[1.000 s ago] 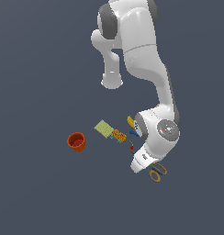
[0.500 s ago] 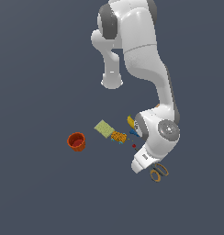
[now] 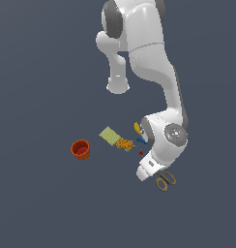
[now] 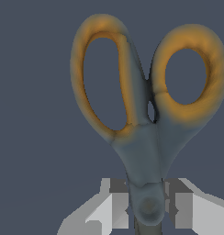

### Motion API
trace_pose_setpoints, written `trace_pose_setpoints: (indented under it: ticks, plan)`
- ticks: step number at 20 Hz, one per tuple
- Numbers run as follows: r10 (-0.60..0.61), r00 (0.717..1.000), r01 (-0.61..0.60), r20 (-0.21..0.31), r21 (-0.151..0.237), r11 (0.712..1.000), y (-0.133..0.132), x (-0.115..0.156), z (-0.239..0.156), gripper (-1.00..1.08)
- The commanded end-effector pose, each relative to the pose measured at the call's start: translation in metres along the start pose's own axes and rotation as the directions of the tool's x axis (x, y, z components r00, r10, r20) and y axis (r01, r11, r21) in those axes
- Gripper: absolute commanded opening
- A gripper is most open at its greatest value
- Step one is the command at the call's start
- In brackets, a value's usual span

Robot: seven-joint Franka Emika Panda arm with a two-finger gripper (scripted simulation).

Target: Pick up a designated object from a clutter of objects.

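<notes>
Two pale grey fingers [image 4: 114,207] of the gripper [image 4: 148,206] flank the pivot of the scissors [image 4: 148,110], a pair with dark grey metal blades and two orange-tan ring handles. The pads sit just beside the pivot on either side; they hold the scissors, which move with the gripper. The blades run out of sight past the fingers, and the rings point away from the wrist.

In the exterior view the gripper itself is in view at the end of the white arm, and the ring handles [image 3: 165,180] show just beyond it, at about five o'clock from the wrist housing. The rest of the clutter lies well apart at ten o'clock: the round red-orange cup [image 3: 80,149], the pale green square sponge [image 3: 109,135], the orange patterned block [image 3: 124,143] and the yellow banana [image 3: 137,128].

By my judgement the reach and alignment are done; the close is done too, and the lift is under way.

No brand, label or writing is legible anywhere.
</notes>
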State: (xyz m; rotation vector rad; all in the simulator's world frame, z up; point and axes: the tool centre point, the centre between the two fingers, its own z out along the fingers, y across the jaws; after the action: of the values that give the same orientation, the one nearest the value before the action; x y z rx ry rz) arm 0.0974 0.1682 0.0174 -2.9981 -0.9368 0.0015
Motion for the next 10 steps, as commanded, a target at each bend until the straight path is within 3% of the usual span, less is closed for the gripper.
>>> trace_pose_setpoints:
  ticks: [1, 10]
  plan:
    - [0.001, 1.0, -0.001, -0.001, -0.001, 1.0, 0.004, -0.006, -0.007, -1.0]
    - [0.001, 1.0, -0.001, -0.001, -0.001, 1.0, 0.023, -0.045, -0.05, -1.0]
